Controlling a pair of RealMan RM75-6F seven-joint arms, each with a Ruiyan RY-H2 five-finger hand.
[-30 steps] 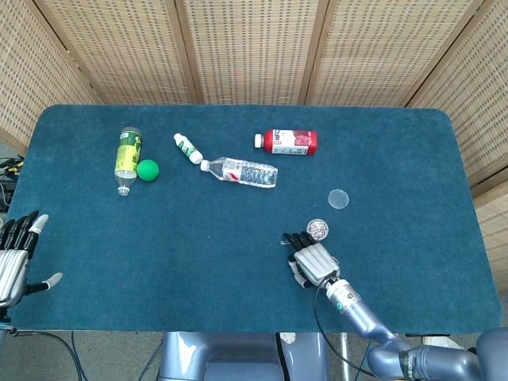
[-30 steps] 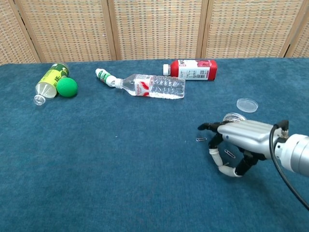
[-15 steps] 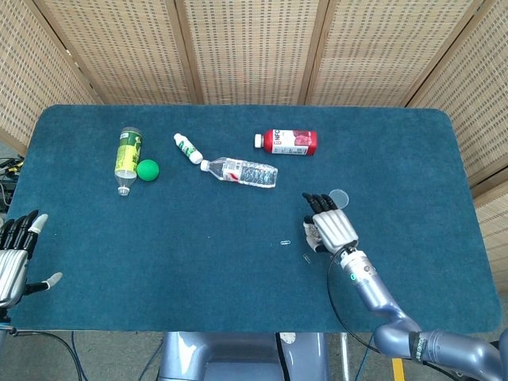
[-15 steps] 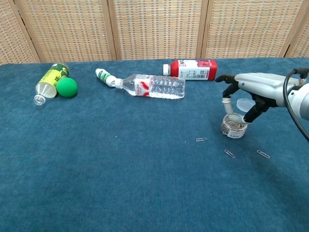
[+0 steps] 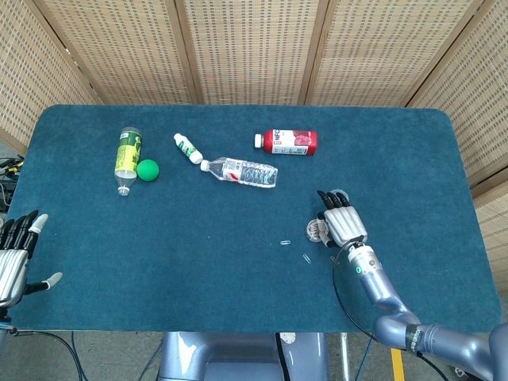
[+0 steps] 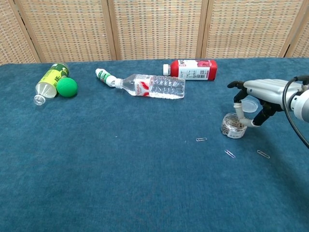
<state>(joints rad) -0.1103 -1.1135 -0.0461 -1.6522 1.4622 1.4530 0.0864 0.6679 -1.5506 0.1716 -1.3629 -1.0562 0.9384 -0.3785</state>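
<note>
paperclip jar (image 6: 233,125) stands upright on the blue table (image 5: 198,238), just in front of its clear lid (image 6: 249,105). i see my right hand (image 6: 256,99) over it, thumb dipping to the jar rim, thumb and index tips nearly together, gripping nothing. three loose paperclips (image 6: 230,153) lie near the jar. left hand (image 5: 14,254) waits at the table's left edge, fingers apart, nothing held.

the small jar of clips (image 6: 233,125) stands on the table (image 5: 198,254), just before the flat lid (image 6: 248,105). the right hand (image 6: 260,94) hangs over the jar. three loose clips (image 6: 230,153) lie before the jar. the water bottle (image 5: 242,171) lies well left and behind the jar.
</note>
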